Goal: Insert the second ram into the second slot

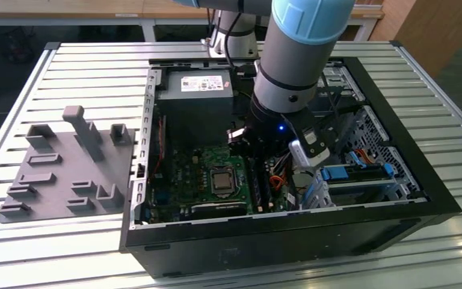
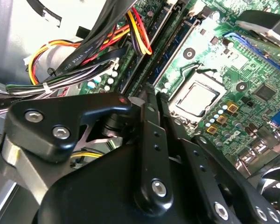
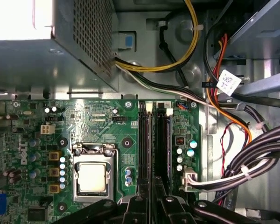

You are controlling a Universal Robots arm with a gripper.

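Claw (image 3: pixel 151 198) low over green motherboard (image 3: pixel 98 121), fingers (image 3: pixel 144 140) pressed near-together around thin dark edge of second ram (image 3: pixel 152 140), which stands upright along black slots (image 3: pixel 164 140), just at 3 o'clock of square metal CPU socket (image 3: pixel 91 175); seating depth unclear; perforated grey power supply (image 3: pixel 84 32) at 12 o'clock; bundled black, yellow, orange cables (image 3: pixel 238 163) crowd 3 o'clock side; case wall (image 1: pixel 423 174) close; ribbed aluminium table (image 1: pixel 79 66) around.

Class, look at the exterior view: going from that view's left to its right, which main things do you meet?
Grey fixture plate → motherboard's processor socket → black memory slots → gripper just above them → blue drive-bay clip → computer case's far wall.
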